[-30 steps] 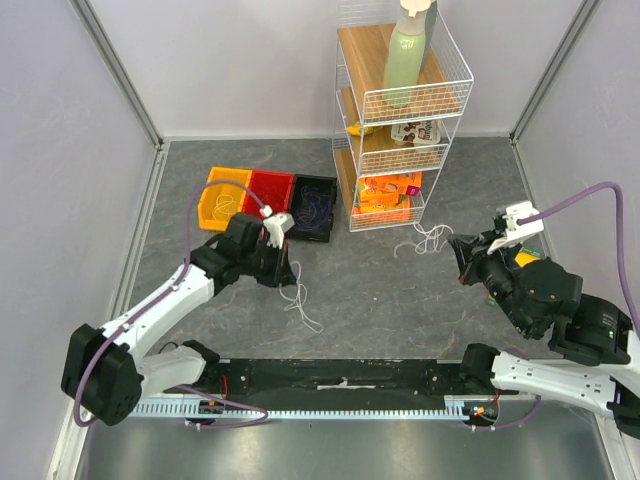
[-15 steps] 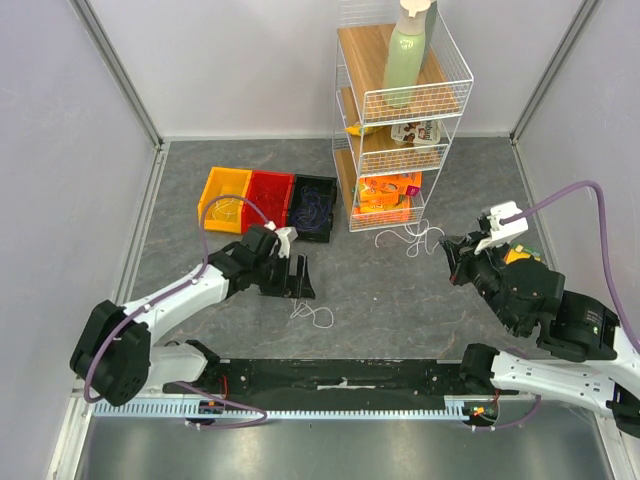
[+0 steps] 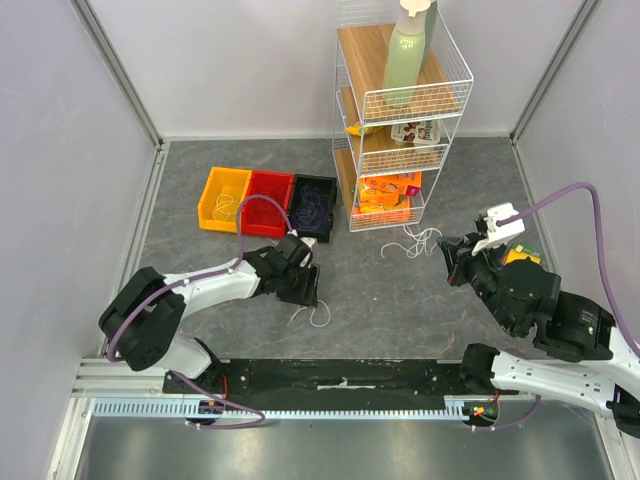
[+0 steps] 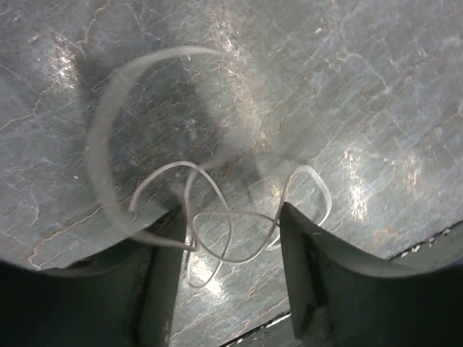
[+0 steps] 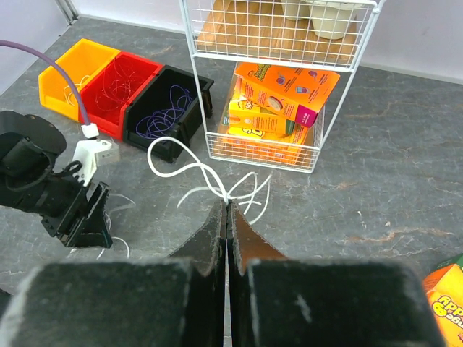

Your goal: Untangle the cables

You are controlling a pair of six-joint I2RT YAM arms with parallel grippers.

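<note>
A thin white cable (image 4: 217, 231) lies in loose loops on the grey floor, between the fingers of my open left gripper (image 4: 230, 217). In the top view the left gripper (image 3: 305, 285) hangs low over that cable (image 3: 318, 315); it grips nothing. My right gripper (image 5: 228, 204) is shut on a second white cable (image 5: 189, 165), whose loops hang in the air in front of the wire rack. From above, the right gripper (image 3: 447, 250) sits right of this cable (image 3: 418, 240). More cables lie coiled in the bins.
Yellow (image 3: 224, 198), red (image 3: 270, 190) and black (image 3: 313, 197) bins stand in a row at the back left. A white wire rack (image 3: 395, 120) with snack boxes and a bottle stands at the back centre. An orange packet (image 5: 445, 296) lies by the right arm.
My left gripper has opened and let the white cable drop to the floor. It has moved right and towards the near edge. My right gripper stays shut, shifted slightly left.
</note>
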